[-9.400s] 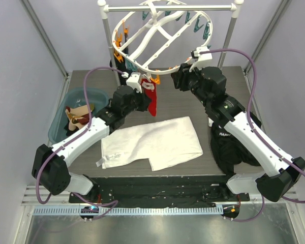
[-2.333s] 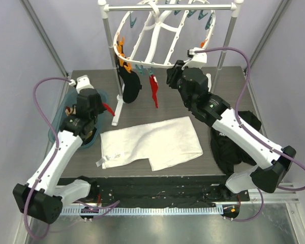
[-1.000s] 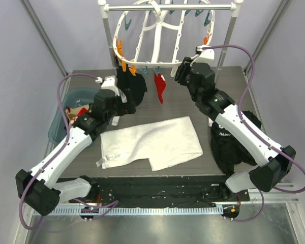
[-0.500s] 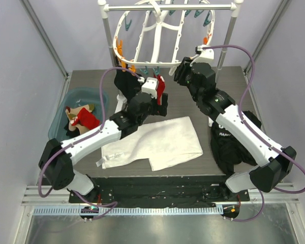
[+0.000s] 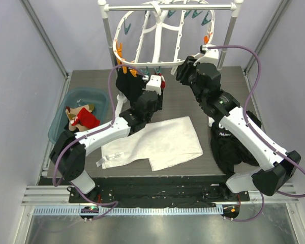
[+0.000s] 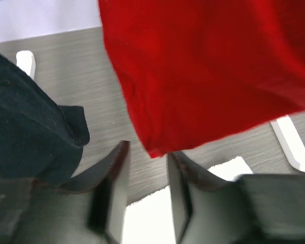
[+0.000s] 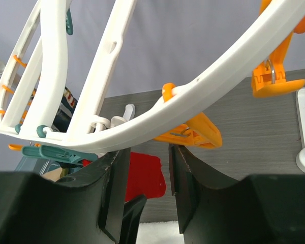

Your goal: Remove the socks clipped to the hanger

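Note:
The white hanger (image 5: pixel 157 38) hangs from the rail with orange and teal clips on its rim. A red sock (image 5: pixel 161 83) and a black sock (image 5: pixel 129 86) hang clipped to its lower rim. My left gripper (image 5: pixel 156 92) is open right under the red sock. In the left wrist view the red sock (image 6: pixel 203 66) fills the top, and its lower tip sits just above the open left gripper (image 6: pixel 147 152). My right gripper (image 5: pixel 183 66) is open at the rim. In the right wrist view the right gripper (image 7: pixel 147 152) sits just below the rim (image 7: pixel 157 119), beside an orange clip (image 7: pixel 193 133).
A teal bin (image 5: pixel 94 95) at the left holds a red sock (image 5: pixel 87 119) and a tan sock (image 5: pixel 75 113). A large white cloth (image 5: pixel 152 140) lies mid-table. A black garment (image 5: pixel 234 147) lies at the right. The grey rail (image 5: pixel 168 7) and its poles stand behind.
My left arm has swung from the bin, where a red sock now lies, across to the hanging red sock and come up under it. My right gripper has stayed at the rim.

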